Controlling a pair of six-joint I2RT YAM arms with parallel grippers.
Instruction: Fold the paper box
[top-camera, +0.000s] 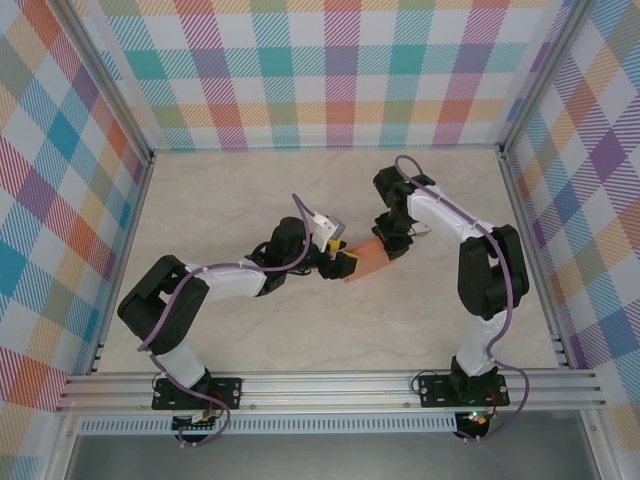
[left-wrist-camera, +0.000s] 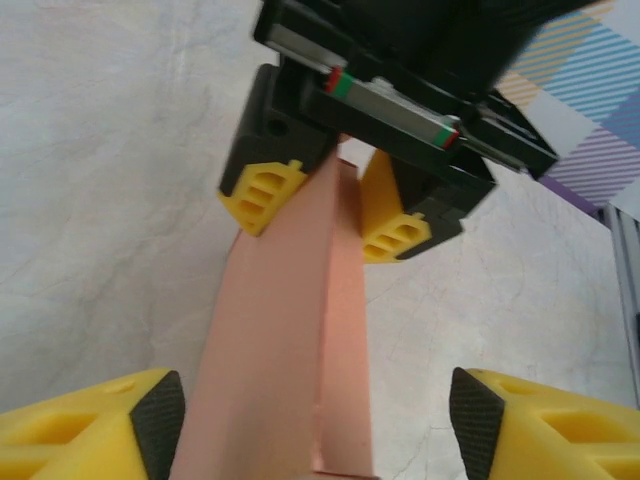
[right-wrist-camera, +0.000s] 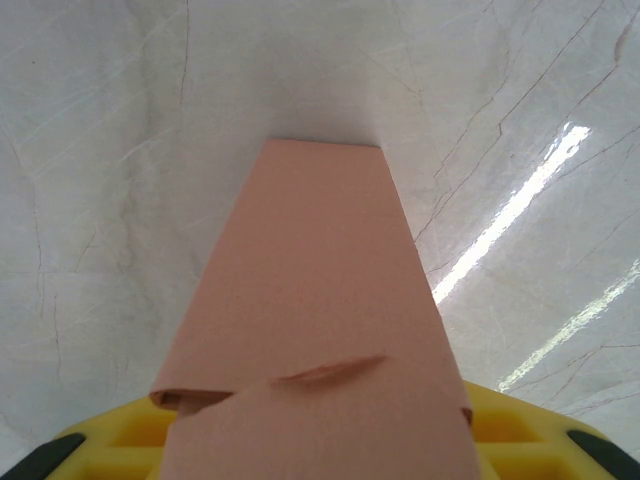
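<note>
Walls: plaid panels (top-camera: 340, 70) in many colours are closing in the back and both sides of the workspace.
Table: a pale marbled table (top-camera: 250, 200) is lying under everything, with glare streaking across it in the right wrist view.
Rail: an aluminium rail (top-camera: 330, 385) is running along the near edge, carrying both arm bases.
Left arm: the left arm (top-camera: 220, 285) is reaching in from the left and pointing right toward the middle of the table.
Right arm: the right arm (top-camera: 480, 270) is arching over from the right and bending down and left toward the same spot.
Box: the paper box (left-wrist-camera: 290, 340), salmon-orange and folded into a long, flat shape, is spanning between the two claws near the table's middle. A curved slit is showing across its face in the right wrist view. I cannot tell whether it is touching the table.
Right claw: the right gripper (left-wrist-camera: 335, 210) is pinching the far end of the box, with a yellow fingertip pressing on each side.
Left claw: the left gripper (top-camera: 343, 262) is standing spread around the near end. One black pad (left-wrist-camera: 160, 420) is sitting just beside the cardboard and the other is standing clear of it.
</note>
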